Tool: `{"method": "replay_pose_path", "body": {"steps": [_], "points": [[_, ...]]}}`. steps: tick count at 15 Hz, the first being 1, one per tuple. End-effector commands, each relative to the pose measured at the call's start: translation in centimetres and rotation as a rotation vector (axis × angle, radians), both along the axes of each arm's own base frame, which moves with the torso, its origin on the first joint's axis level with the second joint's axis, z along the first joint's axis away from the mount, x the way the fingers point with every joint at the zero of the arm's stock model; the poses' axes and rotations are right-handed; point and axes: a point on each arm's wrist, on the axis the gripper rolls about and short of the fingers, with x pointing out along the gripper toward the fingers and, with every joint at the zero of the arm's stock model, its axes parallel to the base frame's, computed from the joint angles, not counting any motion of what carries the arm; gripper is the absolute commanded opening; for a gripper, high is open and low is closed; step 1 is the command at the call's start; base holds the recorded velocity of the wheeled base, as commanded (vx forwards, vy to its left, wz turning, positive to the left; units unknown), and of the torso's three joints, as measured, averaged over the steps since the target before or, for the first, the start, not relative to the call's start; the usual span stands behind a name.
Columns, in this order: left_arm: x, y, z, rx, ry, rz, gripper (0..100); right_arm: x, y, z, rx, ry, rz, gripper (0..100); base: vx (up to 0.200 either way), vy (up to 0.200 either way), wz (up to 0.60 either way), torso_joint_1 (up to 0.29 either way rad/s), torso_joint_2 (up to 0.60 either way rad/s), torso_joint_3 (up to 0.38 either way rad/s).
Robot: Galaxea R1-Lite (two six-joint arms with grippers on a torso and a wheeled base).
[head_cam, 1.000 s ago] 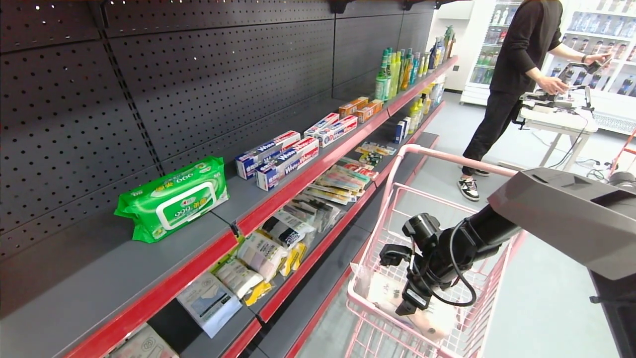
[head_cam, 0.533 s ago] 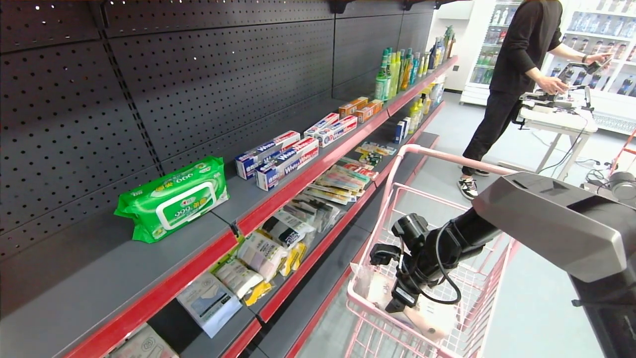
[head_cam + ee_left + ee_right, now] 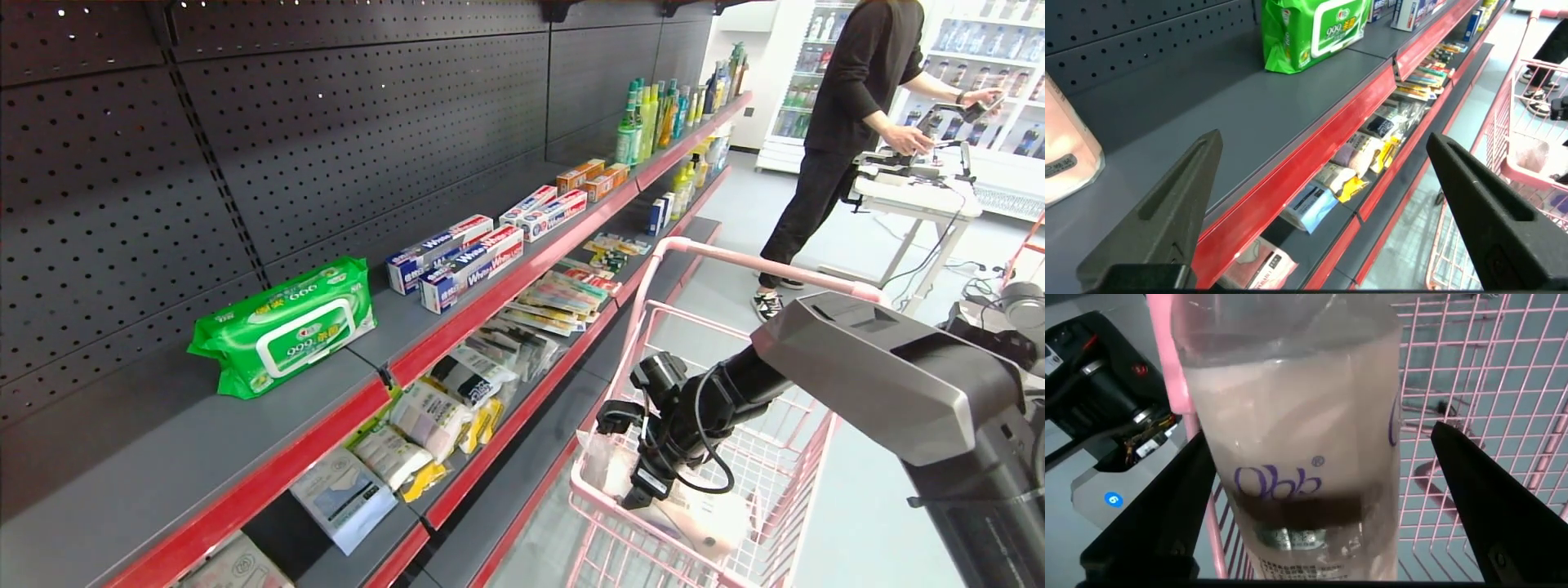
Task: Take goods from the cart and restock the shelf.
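The pack (image 3: pixel 1306 482) lies in the pink cart (image 3: pixel 739 260), in the corner next to the shelf (image 3: pixel 204 441). Your right hand (image 3: pixel 1319 429) is spread wide, with one finger on each side of the pack. Your left hand (image 3: pixel 1324 137) is spread wide too, in front of the shelf, well short of the green wipes (image 3: pixel 1310 33).

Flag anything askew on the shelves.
The green wipes pack looks slightly skewed to the top shelf's edge. Below, soft packets lie overlapping in a loose heap, not in rows.
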Motion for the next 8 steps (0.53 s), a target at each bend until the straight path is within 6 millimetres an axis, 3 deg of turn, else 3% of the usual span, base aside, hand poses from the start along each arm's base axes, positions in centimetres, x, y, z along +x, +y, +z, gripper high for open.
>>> {"method": "replay_pose_path", "body": {"steps": [1,8], "points": [[0.0,0.0,-0.01,0.0,0.0,0.0,100,0.13,0.15,-0.36,-0.001,0.004,0.002,100,0.0,0.0,0.0,0.0,0.0,0.0],[0.0,0.0,-0.01,0.0,0.0,0.0,100,-0.24,0.81,-0.39,-0.059,0.027,0.058,100,0.0,0.0,0.0,0.0,0.0,0.0]]}}
